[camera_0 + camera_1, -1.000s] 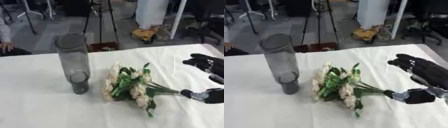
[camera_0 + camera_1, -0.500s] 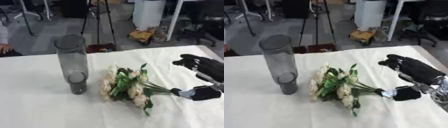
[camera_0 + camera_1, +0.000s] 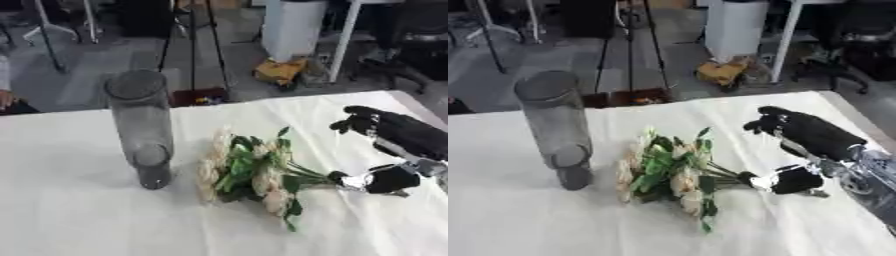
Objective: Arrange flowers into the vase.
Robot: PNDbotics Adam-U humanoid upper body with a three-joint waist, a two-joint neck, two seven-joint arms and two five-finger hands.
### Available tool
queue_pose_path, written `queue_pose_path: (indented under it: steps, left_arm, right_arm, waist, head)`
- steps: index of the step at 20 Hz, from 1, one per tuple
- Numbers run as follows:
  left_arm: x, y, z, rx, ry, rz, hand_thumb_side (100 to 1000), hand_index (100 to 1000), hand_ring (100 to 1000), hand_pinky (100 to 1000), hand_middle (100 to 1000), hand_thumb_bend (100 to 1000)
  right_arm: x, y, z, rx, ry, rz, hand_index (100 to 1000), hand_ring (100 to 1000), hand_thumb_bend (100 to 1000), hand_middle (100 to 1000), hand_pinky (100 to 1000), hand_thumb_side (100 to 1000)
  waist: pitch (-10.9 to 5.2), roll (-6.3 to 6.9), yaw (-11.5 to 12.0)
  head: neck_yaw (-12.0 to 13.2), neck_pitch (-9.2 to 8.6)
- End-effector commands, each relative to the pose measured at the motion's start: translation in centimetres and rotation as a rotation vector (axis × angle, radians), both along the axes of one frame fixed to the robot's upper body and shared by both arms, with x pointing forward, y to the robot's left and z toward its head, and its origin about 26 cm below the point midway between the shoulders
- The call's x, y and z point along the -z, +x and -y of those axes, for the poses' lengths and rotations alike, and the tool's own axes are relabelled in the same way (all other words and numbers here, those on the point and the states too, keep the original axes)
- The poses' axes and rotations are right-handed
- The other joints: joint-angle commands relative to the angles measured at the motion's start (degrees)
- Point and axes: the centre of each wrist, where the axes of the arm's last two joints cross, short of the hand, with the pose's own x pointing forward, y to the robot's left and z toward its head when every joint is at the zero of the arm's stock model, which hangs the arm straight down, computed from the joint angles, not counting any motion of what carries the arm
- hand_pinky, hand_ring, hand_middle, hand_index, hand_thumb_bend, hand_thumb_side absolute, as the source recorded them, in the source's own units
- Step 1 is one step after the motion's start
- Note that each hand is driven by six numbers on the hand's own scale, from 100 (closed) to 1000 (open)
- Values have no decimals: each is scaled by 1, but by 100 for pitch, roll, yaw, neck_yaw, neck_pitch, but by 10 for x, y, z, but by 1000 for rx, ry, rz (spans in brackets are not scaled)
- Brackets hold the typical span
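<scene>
A tall grey see-through vase stands upright on the white table, left of centre. A bunch of cream flowers with green leaves lies flat just right of it, blooms toward the vase and stems pointing right. My right hand comes in from the right edge and is open. Its fingers are spread and raised above the table behind the stems, and its thumb lies low at the stem ends. I cannot tell whether the thumb touches them. My left hand shows in no view.
The table's far edge runs behind the vase, with tripod legs and a yellow thing on the floor beyond. The table's right edge lies close behind my right hand. White cloth stretches bare in front of the flowers.
My right hand has moved only slightly left, its thumb still at the stem ends. The vase and flowers lie as before; the camera has shifted a little.
</scene>
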Motion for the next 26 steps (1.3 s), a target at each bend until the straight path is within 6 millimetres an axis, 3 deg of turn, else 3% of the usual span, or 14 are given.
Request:
queue_pose_path:
  steps: [1,2,7,12,19,26]
  left_arm:
    - [-9,-2,1,13,16,28,1000,971,925,682,937,100]
    - [-9,-2,1,14,16,27,1000,971,925,681,937,100]
    - [-9,-2,2,22,13,27,1000,971,925,681,938,100]
    - [-8,-2,3,26,9,26,1000,971,926,679,938,100]
    - [-8,-2,4,31,3,24,1000,971,925,679,938,100]
    - [-7,-2,5,36,1,19,1000,971,926,677,939,100]
  right_arm:
    - [-6,6,9,3,-15,-22,935,1000,501,751,871,715]
    - [-5,7,11,3,-11,-30,964,1000,509,803,910,706]
    - [5,17,18,-2,18,-82,970,1000,542,840,932,699]
    - [11,23,24,10,15,-112,973,1000,553,861,935,670]
    - [21,31,26,39,8,-140,959,1000,550,820,908,653]
    - [31,43,35,70,-3,-123,934,1000,526,791,884,637]
  waist:
    - [-95,-1,9]
    - [-94,1,12]
    - [-77,26,48]
    - [-75,33,57]
    - [-79,44,82]
    - [-65,55,120]
  head:
    - [-104,42]
    - [-124,47]
    - [-279,70]
    - [-228,81]
    - [-149,108]
    - [-267,115]
